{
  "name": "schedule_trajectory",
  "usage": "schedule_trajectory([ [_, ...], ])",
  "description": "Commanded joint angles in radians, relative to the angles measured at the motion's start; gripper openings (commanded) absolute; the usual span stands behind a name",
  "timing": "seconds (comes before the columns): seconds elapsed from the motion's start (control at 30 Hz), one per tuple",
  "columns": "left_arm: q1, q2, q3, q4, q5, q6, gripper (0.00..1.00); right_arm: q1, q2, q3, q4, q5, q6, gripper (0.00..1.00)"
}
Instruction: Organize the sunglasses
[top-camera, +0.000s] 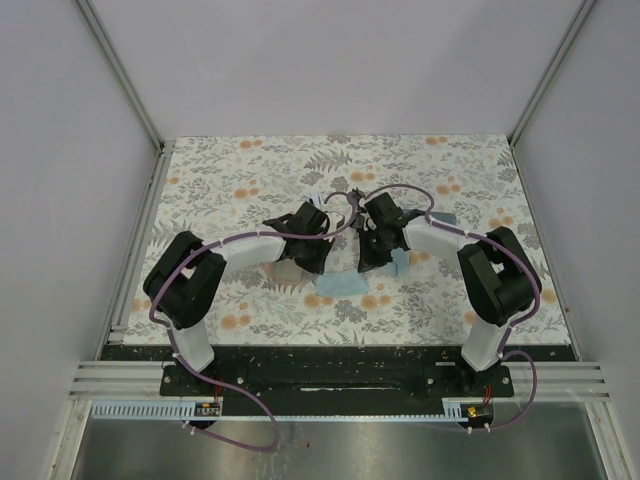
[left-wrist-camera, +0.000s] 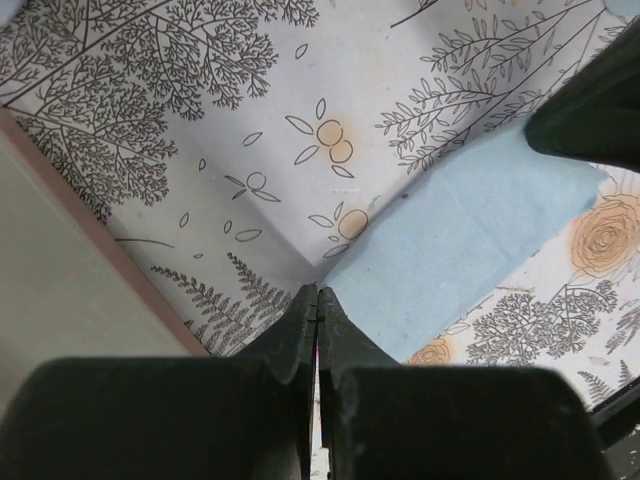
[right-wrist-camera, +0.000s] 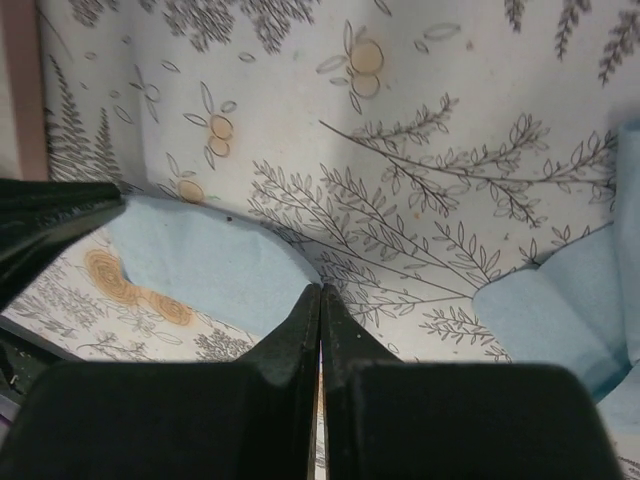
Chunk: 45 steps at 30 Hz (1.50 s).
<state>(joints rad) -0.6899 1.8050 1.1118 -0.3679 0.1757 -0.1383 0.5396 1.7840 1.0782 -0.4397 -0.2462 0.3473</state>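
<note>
Sunglasses show in none of the three views. Which way they lie from either gripper, how their long axis runs and which arm is nearer cannot be told. In the top view the two black wrists meet mid-frame and may cover them.

The left gripper (left-wrist-camera: 317, 300) has its tapered black fingers pressed flat together with no gap. At their tips begins the corner of a light blue, matte, soft-looking square cloth (left-wrist-camera: 460, 240). It runs toward the upper right of that frame, under the other arm's dark bulk. Whether the corner is pinched I cannot tell. At the left edge lies a pale, smooth oblong case with a pink rim (left-wrist-camera: 60, 300).

The right gripper (right-wrist-camera: 321, 295) is likewise closed tip to tip. What looks like the same cloth reaches its tips from the left. A second, rumpled light blue cloth (right-wrist-camera: 560, 310) sits at the lower right. Under everything lies a flat table cover printed with grey ferns and orange flowers (right-wrist-camera: 420, 120).
</note>
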Motion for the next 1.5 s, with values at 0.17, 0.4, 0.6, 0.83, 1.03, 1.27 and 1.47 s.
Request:
schedule_trajectory([
  [0.17, -0.002, -0.176, -0.070, 0.027, -0.076, -0.190, 0.00, 0.006, 0.043, 0.163, 0.012, -0.007, -0.010, 0.00],
  [0.4, -0.002, -0.277, -0.139, 0.012, -0.154, -0.250, 0.00, 0.008, 0.120, 0.276, 0.010, -0.070, -0.039, 0.00],
  [0.6, 0.013, -0.341, -0.191, -0.006, -0.234, -0.297, 0.00, 0.025, 0.179, 0.382, 0.010, -0.110, -0.067, 0.00],
  [0.83, 0.039, -0.352, -0.224, 0.015, -0.242, -0.319, 0.09, 0.037, 0.273, 0.528, -0.066, -0.090, -0.090, 0.00],
  [1.03, 0.038, -0.265, -0.144, 0.017, -0.214, -0.268, 0.20, 0.036, 0.250, 0.491, -0.105, 0.007, -0.106, 0.00],
  [1.27, 0.030, -0.142, -0.034, 0.043, -0.209, -0.189, 0.25, 0.019, 0.229, 0.456, -0.128, 0.050, -0.117, 0.00],
  [1.47, 0.030, -0.053, 0.055, 0.021, -0.222, -0.127, 0.32, 0.010, 0.229, 0.459, -0.136, 0.044, -0.125, 0.00],
])
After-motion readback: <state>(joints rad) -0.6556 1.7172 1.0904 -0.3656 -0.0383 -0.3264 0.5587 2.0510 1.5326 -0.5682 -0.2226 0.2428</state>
